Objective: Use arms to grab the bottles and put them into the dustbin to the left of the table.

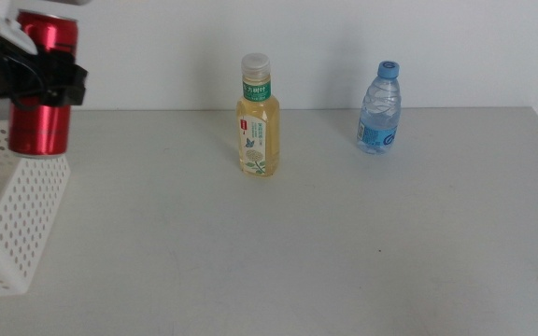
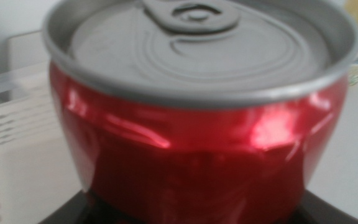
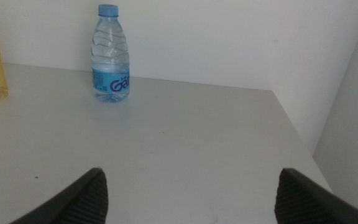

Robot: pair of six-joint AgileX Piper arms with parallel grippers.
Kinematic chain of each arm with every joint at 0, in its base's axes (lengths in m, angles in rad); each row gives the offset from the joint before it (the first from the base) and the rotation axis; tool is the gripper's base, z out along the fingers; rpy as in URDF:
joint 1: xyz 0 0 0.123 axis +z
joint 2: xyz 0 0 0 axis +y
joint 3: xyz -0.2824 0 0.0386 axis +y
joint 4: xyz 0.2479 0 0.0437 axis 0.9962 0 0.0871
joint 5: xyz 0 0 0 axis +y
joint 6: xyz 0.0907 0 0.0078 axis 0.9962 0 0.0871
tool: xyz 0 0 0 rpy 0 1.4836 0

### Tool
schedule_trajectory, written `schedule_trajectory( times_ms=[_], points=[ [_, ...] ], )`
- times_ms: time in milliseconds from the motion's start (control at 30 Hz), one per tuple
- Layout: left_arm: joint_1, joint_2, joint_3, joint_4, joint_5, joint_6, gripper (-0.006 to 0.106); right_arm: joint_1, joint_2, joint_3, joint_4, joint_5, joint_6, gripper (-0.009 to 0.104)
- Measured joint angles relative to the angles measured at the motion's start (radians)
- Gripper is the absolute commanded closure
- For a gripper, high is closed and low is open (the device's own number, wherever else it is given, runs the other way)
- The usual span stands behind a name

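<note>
Middle view: the left gripper (image 1: 49,75) comes in at the upper left corner with its dark jaws pinching the red can (image 1: 41,89) around its middle — the can is upright and held above the dustbin (image 1: 21,224), whose white perforated wall fills the lower left. On the table (image 1: 344,243) the yellow-tea bottle (image 1: 258,117) stands upright near the centre, and the water bottle (image 1: 380,108) stands upright well apart from it, farther right near the back edge. Left wrist view is almost filled by the can's silver lid and red, slightly dented side, with the dustbin's holes beside it. Right wrist view shows the right gripper (image 3: 191,196) well above the bare table, jaws spread wide and holding nothing — the water bottle stands ahead of it.
</note>
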Motion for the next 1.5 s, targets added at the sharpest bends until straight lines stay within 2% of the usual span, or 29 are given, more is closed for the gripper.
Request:
schedule_trajectory(
  times_ms=[100, 267, 700, 1500],
  points=[
    [0.1, 0.029, -0.115, -0.052, 0.132, 0.09, 0.102, 0.0, 0.0, 0.0, 0.0, 0.0, 0.0, 0.001],
    [0.231, 0.092, -0.229, -0.06, 0.289, 0.148, 0.102, 0.0, 0.0, 0.0, 0.0, 0.0, 0.0, 0.001],
    [0.407, 0.292, -0.259, -0.063, 0.339, 0.191, 0.102, 0.0, 0.0, 0.0, 0.0, 0.0, 0.0, 0.001],
    [0.436, 0.619, -0.261, -0.039, 0.272, 0.194, 0.1, 0.0, 0.0, 0.0, 0.0, 0.0, 0.0, 0.001]
  ],
)
